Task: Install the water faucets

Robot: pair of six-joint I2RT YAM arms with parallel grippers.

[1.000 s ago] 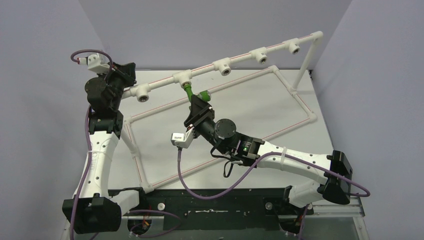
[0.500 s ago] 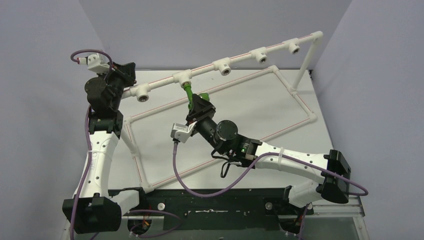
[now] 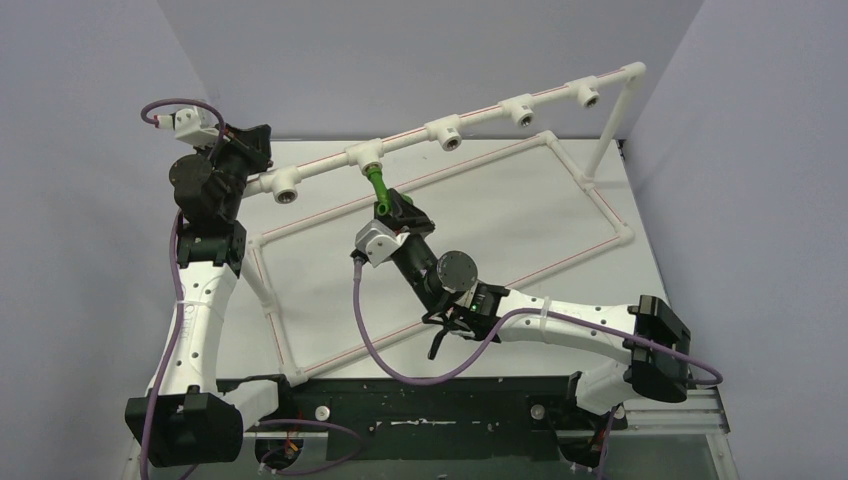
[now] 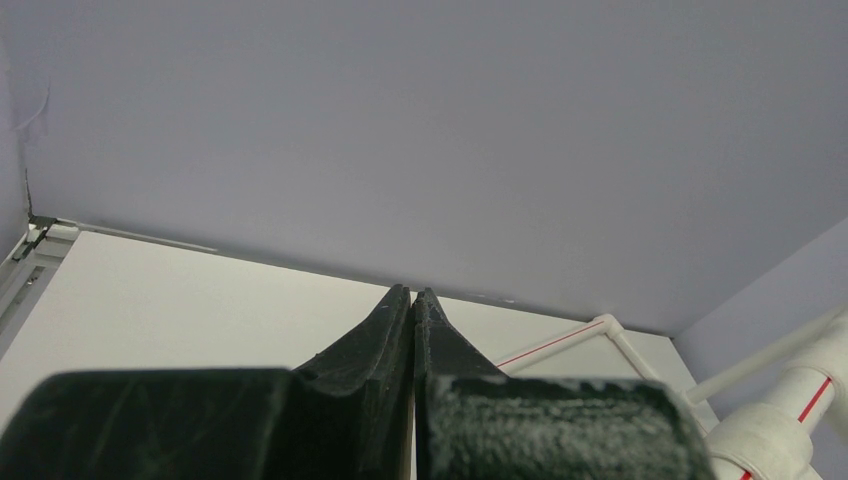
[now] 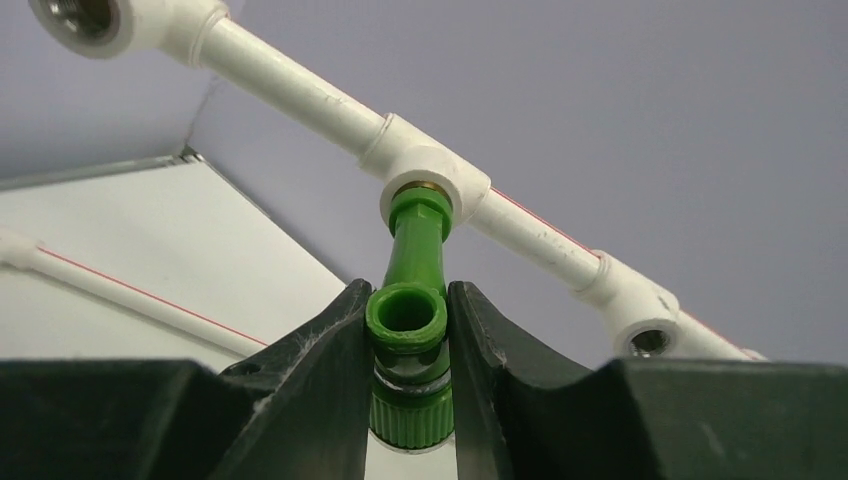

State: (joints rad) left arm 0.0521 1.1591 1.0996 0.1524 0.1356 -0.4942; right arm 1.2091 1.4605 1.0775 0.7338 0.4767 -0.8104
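The bright-green faucet [image 3: 377,187] hangs with its threaded end in a white tee fitting [image 3: 364,155] on the raised pipe rail. My right gripper [image 3: 391,207] is shut on the faucet's lower part. In the right wrist view the faucet [image 5: 418,250] runs up from between my fingers [image 5: 320,340] into the tee [image 5: 432,178], with its round green opening facing the camera. My left gripper [image 3: 252,147] is shut and empty beside the rail's left end. In the left wrist view its tips [image 4: 412,293] meet with nothing between them.
The rail carries more open tees: one to the left [image 3: 287,190] and three to the right [image 3: 447,133], [image 3: 520,110], [image 3: 588,93]. A white pipe frame [image 3: 590,190] lies flat on the table, with an upright post [image 3: 606,135] at the back right. Walls close in on three sides.
My right wrist has rolled around with the faucet in its grip, and its camera housing is still at the lower left. The faucet's side handle still shows. The left arm has not moved.
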